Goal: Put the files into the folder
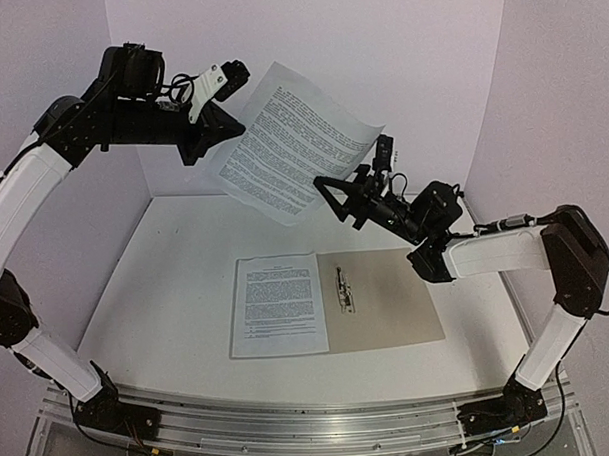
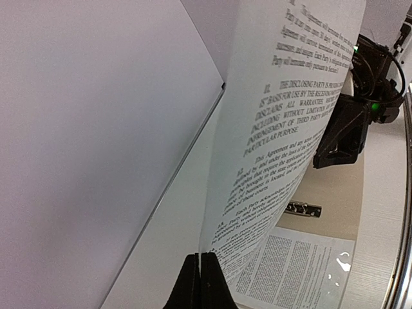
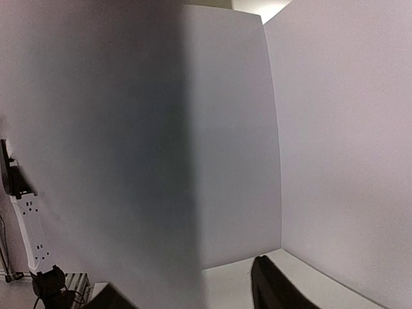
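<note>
My left gripper (image 1: 218, 131) is shut on the left edge of a white printed sheet (image 1: 286, 139) and holds it high above the table, tilted. In the left wrist view the jaws (image 2: 199, 261) pinch the sheet's edge (image 2: 283, 116). My right gripper (image 1: 340, 201) is open at the sheet's lower right edge. In the right wrist view its jaws (image 3: 193, 290) stand wide apart and the sheet's blank back (image 3: 116, 161) fills the left. The beige folder (image 1: 392, 303) lies open on the table, metal clip (image 1: 343, 288) showing. A second sheet (image 1: 277, 304) lies flat just left of the clip.
White walls close in the table at the back and both sides. The metal rail (image 1: 291, 419) with the arm bases runs along the near edge. In the left wrist view the folder (image 2: 338, 193), its clip (image 2: 304, 208) and the flat sheet (image 2: 290, 264) show below the held sheet.
</note>
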{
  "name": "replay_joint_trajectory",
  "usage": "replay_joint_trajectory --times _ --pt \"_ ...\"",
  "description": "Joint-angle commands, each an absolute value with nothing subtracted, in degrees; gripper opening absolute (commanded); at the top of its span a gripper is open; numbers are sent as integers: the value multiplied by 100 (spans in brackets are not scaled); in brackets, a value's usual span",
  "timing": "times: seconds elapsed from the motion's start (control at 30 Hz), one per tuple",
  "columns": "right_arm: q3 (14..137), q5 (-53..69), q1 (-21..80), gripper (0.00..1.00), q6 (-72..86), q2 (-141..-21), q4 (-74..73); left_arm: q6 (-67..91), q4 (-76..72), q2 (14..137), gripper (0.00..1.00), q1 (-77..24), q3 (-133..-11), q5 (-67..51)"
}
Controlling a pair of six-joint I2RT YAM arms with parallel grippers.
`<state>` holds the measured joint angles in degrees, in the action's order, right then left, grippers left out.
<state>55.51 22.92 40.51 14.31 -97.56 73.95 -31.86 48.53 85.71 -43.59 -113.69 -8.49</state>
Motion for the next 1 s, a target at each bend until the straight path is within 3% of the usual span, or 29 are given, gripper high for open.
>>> replay_joint_trajectory --times 0.0,0.03,0.17,0.4,0.43,0.47,0.5,0.57,0.63,0.9,0.97 --pt "5885 2888 4045 39 1956 -9889 8022 -2407 4635 8496 0 -4375 -11463 -1032" --pt "5868 2895 4039 35 2005 -9886 8077 -2342 4598 8481 0 -4370 -11431 -1016" --pt "5866 2964 4009 0 2263 -9861 8173 -2004 4492 8463 0 -4368 -11356 -1014" --pt "5802 2797 3938 0 2771 -9659 8141 -1477 4448 8340 0 -4257 -10853 -1194" --pt "5714 2680 3807 0 3130 -9564 8063 -1314 4438 8332 6 -4218 -10681 -1210" --pt "5679 2627 3707 0 3366 -9485 7879 -1223 4432 8332 18 -4208 -10584 -1175" --pt "5704 2561 3562 0 3576 -9342 7185 -1155 4415 8330 57 -4189 -10453 -1060" --pt "5963 2478 3418 0 3476 -9183 5516 -1135 4361 8332 75 -4165 -10332 -937" --pt "6653 2433 3259 0 2954 -9063 2809 -1179 4273 8353 87 -4052 -10236 -828" --pt "7819 3563 2032 0 2026 -9231 -2762 -917 4143 8522 93 -3500 -9737 -1119" --pt "8317 3665 1801 0 1140 -9374 -4338 -975 3937 8551 93 -3505 -9276 -1337"
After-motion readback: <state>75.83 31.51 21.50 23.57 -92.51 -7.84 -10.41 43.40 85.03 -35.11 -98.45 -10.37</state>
